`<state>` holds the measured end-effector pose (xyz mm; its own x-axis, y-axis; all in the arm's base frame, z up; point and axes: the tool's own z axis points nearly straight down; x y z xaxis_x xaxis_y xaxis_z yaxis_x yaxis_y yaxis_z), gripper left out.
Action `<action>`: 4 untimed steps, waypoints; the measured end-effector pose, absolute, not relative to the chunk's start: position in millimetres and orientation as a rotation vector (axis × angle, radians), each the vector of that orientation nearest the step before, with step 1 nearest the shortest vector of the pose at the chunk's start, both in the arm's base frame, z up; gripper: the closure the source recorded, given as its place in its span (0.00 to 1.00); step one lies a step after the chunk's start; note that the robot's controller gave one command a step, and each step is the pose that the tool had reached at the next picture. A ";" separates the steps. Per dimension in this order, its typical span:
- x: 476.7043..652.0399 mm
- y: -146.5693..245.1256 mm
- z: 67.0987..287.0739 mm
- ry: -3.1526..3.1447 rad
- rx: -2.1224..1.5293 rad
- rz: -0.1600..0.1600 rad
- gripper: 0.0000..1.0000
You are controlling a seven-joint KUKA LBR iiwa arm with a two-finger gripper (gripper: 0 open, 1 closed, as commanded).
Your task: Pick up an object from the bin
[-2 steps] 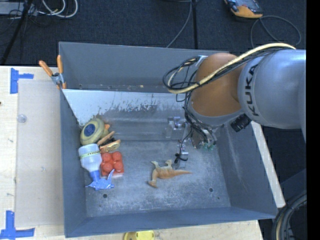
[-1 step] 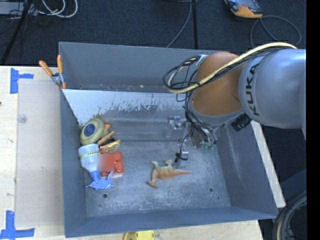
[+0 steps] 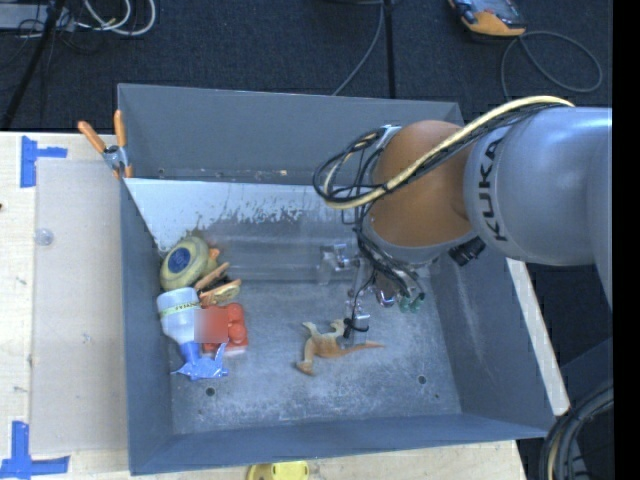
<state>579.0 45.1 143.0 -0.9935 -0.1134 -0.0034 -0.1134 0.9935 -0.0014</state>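
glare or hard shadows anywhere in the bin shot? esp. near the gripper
Camera view: a bright wedge of light falls on the back wall at its left, the strip above in shade; soft sheen on the silver arm casing; the tan toy animal by the gripper is evenly lit, no glare.

The bin (image 3: 300, 408) is plain grey, its floor flecked with pale scuffs. Just under the dark fingers (image 3: 352, 326) lies a tan-brown toy animal (image 3: 325, 348). Well off to the view's left of them is a heap: an olive-green round thing (image 3: 185, 260) with a blue disc, an orange-tan piece (image 3: 220, 291), a pale blue and white bottle (image 3: 180, 316), a red block (image 3: 230, 328) and a bright blue scrap (image 3: 203, 370). Above the fingers the wrist cover (image 3: 420, 198) is orange-brown, and the arm (image 3: 550, 188) is silver-grey with black letters. Its cables (image 3: 440, 153) are yellow and black.
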 end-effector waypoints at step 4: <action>563.7 25.8 71.3 2.890 -1.220 -0.001 1.00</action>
<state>563.7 25.8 71.3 -0.6975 -0.7166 -0.0040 -0.7166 0.6975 -0.0023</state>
